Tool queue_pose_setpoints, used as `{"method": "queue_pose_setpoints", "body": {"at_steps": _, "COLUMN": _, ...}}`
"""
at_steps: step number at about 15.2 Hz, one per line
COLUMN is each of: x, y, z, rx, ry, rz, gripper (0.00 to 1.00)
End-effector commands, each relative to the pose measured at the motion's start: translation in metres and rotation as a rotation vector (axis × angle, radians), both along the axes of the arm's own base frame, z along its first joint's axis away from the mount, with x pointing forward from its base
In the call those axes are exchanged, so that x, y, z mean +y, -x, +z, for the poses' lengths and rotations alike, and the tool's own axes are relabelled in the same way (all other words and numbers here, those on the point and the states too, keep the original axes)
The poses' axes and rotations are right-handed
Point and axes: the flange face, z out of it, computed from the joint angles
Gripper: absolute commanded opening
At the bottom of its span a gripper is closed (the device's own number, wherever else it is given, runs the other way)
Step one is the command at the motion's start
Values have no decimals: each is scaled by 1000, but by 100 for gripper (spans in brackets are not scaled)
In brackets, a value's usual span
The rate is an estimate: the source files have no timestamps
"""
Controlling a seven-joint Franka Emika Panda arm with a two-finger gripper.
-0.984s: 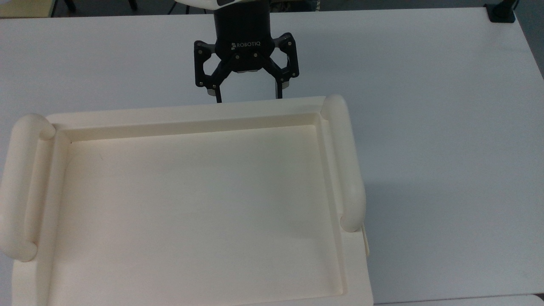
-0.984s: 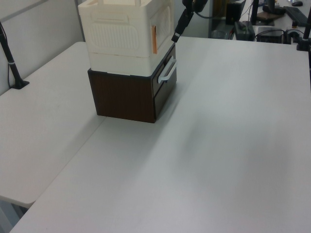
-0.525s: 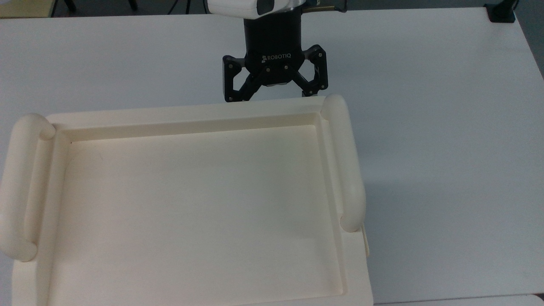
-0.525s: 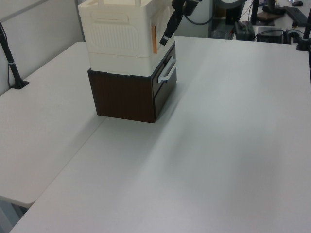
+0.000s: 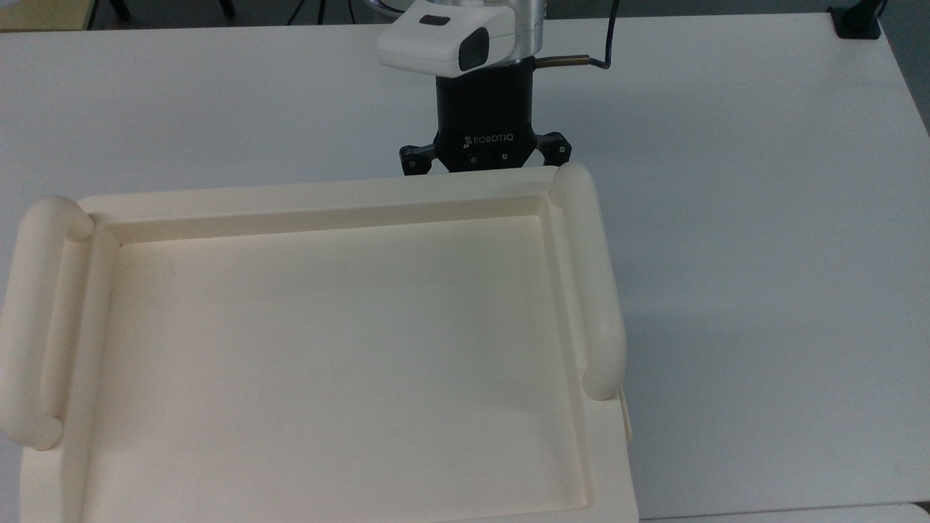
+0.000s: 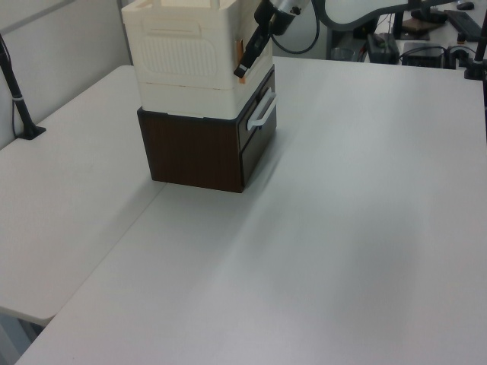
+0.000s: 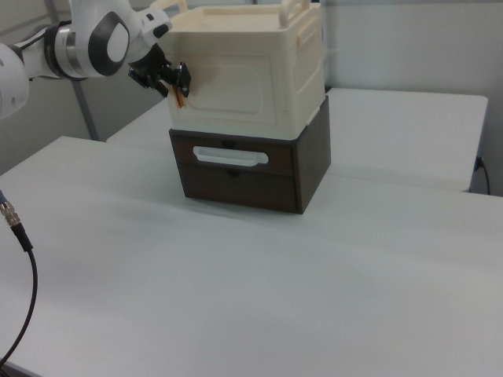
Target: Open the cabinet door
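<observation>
Cream plastic cabinet [image 7: 251,75] sits atop dark brown wooden drawer unit [image 7: 251,169] on white table [image 7: 236,290]. Recessed tray top [image 5: 327,349] holds nothing. Cabinet door [image 7: 232,86], flat cream panel on cabinet front, shut. Black two-finger gripper [image 7: 174,85] at door's handle edge by orange-brown fitting [image 6: 239,55]; finger state: partly open; whether moving, cannot tell.

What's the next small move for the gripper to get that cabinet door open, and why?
Probably close the fingers and pull outward. The gripper sits at the cabinet door edge, right by its orange handle, and the door looks shut.
</observation>
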Motion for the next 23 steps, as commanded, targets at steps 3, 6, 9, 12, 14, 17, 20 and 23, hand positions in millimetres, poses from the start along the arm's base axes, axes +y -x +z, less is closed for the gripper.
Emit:
{"method": "queue_pose_setpoints", "body": {"at_steps": 3, "x": 3, "y": -5, "z": 10, "rx": -51, "ry": -3, "rz": -29, "gripper": 24}}
{"method": "queue_pose_setpoints", "body": {"at_steps": 6, "x": 2, "y": -3, "z": 12, "rx": -50, "ry": -6, "rz": -33, "gripper": 17}}
{"method": "queue_pose_setpoints", "body": {"at_steps": 9, "x": -3, "y": -1, "z": 13, "rx": -42, "ry": -4, "rz": -39, "gripper": 14}}
{"method": "queue_pose_setpoints", "body": {"at_steps": 12, "x": -9, "y": 8, "z": 23, "rx": -25, "ry": -7, "rz": -43, "gripper": 14}}
{"method": "queue_pose_setpoints", "body": {"at_steps": 14, "x": -13, "y": 16, "z": 22, "rx": 45, "ry": 6, "rz": -33, "gripper": 13}}
{"method": "queue_pose_setpoints", "body": {"at_steps": 17, "x": -19, "y": 28, "z": 25, "rx": 128, "ry": 9, "rz": -16, "gripper": 13}}
{"method": "queue_pose_setpoints", "body": {"at_steps": 20, "x": -35, "y": 36, "z": 28, "rx": 192, "ry": -9, "rz": -41, "gripper": 36}}
{"method": "queue_pose_setpoints", "body": {"at_steps": 23, "x": -64, "y": 55, "z": 33, "rx": 302, "ry": -5, "rz": -87, "gripper": 100}}
